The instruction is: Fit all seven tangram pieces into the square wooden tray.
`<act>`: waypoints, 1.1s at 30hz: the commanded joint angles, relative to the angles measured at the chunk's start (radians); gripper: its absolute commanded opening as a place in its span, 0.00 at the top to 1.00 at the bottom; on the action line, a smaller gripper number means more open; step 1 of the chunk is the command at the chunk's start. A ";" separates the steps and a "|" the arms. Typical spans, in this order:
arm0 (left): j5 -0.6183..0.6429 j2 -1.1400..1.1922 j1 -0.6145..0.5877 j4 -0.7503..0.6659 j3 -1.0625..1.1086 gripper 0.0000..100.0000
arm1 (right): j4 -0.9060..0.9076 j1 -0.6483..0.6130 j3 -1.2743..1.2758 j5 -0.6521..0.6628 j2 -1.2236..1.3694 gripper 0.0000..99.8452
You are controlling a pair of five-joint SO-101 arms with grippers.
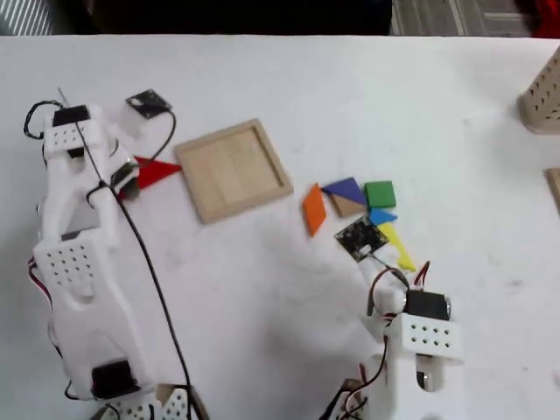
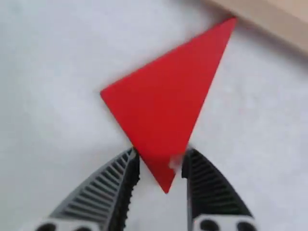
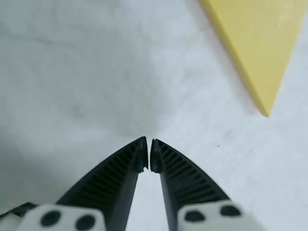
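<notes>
On the left side of the table (image 1: 262, 306), the left end effector (image 2: 161, 166) is clenched on one sharp corner of the red triangle (image 2: 168, 106), one ribbed finger on each side of that corner. The piece lies flat, its long axis running from the fingers straight toward the square wooden tray (image 1: 232, 171). The far tip sits just beside the tray's near rim, though we cannot tell whether it touches. We judge that the coming move turns on this. The tray lies directly beyond the held piece, so the triangle must rise over the rim before it goes in, and the left arm is much the nearer one.

The right end effector (image 3: 148, 154) is closed on nothing, its tips meeting above bare table, with the yellow triangle (image 3: 255, 43) near but apart from it.

The high view gives us what the wrist views lack: the tray holds no pieces, and the orange parallelogram (image 1: 314, 209), the blue triangle (image 1: 346, 189) and the green square (image 1: 380, 193) cluster on the tray's far side from the red piece. The left wrist view alone shows how small the grip is.
</notes>
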 commanded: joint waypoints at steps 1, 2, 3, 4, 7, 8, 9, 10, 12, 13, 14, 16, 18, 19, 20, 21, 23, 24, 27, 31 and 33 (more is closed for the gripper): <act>0.018 0.008 0.013 0.049 -0.018 0.89 | -0.012 -0.010 -0.006 -0.008 -0.015 0.98; 0.018 0.008 0.015 0.054 -0.018 0.89 | -0.012 -0.010 -0.006 -0.008 -0.015 0.98; 0.018 0.008 0.015 0.058 -0.018 0.89 | -0.012 -0.010 -0.006 -0.008 -0.015 0.98; 0.023 0.007 0.015 0.061 -0.018 0.90 | -0.012 -0.010 -0.006 -0.008 -0.015 0.98; 0.025 -0.031 0.013 0.081 -0.018 0.93 | -0.012 -0.010 -0.006 -0.008 -0.015 0.98; 0.025 -0.050 0.016 0.086 -0.018 0.97 | -0.012 -0.010 -0.006 -0.008 -0.015 0.98; 0.025 -0.073 0.018 0.092 -0.018 0.99 | -0.012 -0.010 -0.006 -0.008 -0.015 0.98; 0.026 -0.096 0.019 0.101 -0.018 0.98 | -0.012 -0.010 -0.006 -0.008 -0.015 0.98; 0.028 -0.151 0.019 0.124 -0.018 0.96 | -0.012 -0.010 -0.006 -0.008 -0.015 0.98; 0.028 -0.180 0.019 0.135 -0.018 0.96 | -0.012 -0.010 -0.006 -0.008 -0.015 0.98; 0.028 -0.209 0.019 0.146 -0.018 0.95 | -0.012 -0.010 -0.006 -0.008 -0.015 0.98; 0.028 -0.262 0.033 0.169 -0.018 0.94 | -0.012 -0.010 -0.006 -0.008 -0.015 0.98; 0.046 -0.297 0.053 0.172 -0.018 0.90 | -0.013 -0.012 -0.006 -0.008 -0.015 0.98; 0.089 -0.309 0.068 0.153 -0.018 0.88 | -0.013 -0.012 -0.006 -0.008 -0.015 0.98; 0.147 -0.314 0.084 0.124 -0.017 0.86 | -0.013 -0.012 -0.006 -0.008 -0.015 0.98; 0.207 -0.314 0.097 0.097 -0.017 0.84 | -0.013 -0.012 -0.006 -0.008 -0.015 0.98; 0.295 -0.314 0.120 0.044 -0.014 0.80 | -0.013 -0.012 -0.006 -0.008 -0.015 0.98; 0.322 -0.314 0.131 0.020 -0.011 0.79 | -0.013 -0.012 -0.006 -0.008 -0.015 0.98; 0.385 -0.288 0.163 -0.048 -0.011 0.78 | -0.013 -0.012 -0.006 -0.008 -0.015 0.98; 0.466 -0.202 0.177 -0.190 -0.018 0.78 | -0.013 -0.012 -0.006 -0.008 -0.015 0.98; 0.480 -0.145 0.176 -0.275 -0.018 0.77 | -0.012 -0.012 -0.006 -0.008 -0.015 0.98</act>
